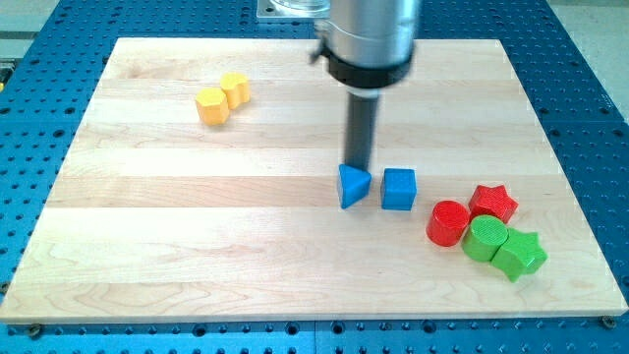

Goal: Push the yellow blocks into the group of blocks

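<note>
Two yellow blocks touch each other at the view's upper left: a yellow hexagonal block (211, 105) and a second yellow block (235, 89) just to its upper right. My tip (356, 165) is near the board's middle, right behind the top of a blue triangular block (353, 186). A blue cube (398, 189) sits just right of the triangle. At the view's lower right a group lies close together: a red cylinder (448, 222), a red star (492, 203), a green cylinder (485, 238) and a green star (518, 255).
The blocks rest on a light wooden board (197, 246) set on a blue perforated table (600, 118). The arm's grey body (371, 39) hangs over the board's top middle.
</note>
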